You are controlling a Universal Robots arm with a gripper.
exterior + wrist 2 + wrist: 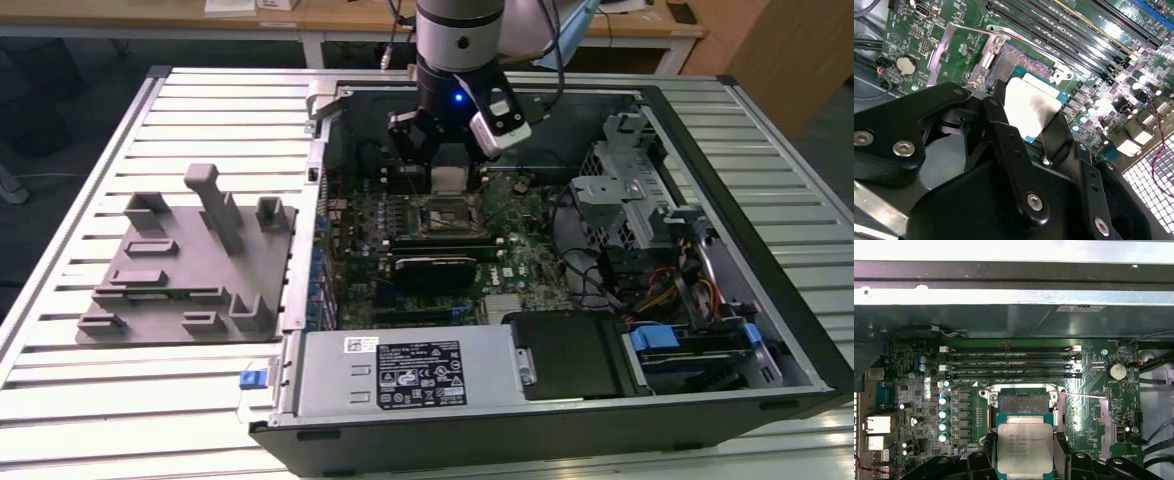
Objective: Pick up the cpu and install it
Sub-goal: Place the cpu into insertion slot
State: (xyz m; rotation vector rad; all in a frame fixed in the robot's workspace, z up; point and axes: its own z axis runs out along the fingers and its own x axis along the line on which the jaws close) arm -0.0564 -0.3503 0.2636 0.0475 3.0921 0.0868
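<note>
the gripper (1025,439) is closed part-way on the cpu (1025,452), with its 2 black fingers (990,452) pressing on opposite edges of the chip, whose silver plate shows between them in both wrist views. the cpu hangs inside the computer case (561,425), over the green board (514,225), and is not yet seated. just beyond it is the socket (1023,402), uncovered, with its metal frame (951,47) swung up to one side. in the exterior view the chip sits a little above the socket. past the socket run 4 long memory slots (1009,362), side by side, and a round coin battery (1117,371) sits off to one end of them. behind the slots rises the dark wall of the case. towards the exterior view's left, outside the case, a grey tray (187,270) with upright posts rests on the slatted table (80,400), well apart from the arm.
</note>
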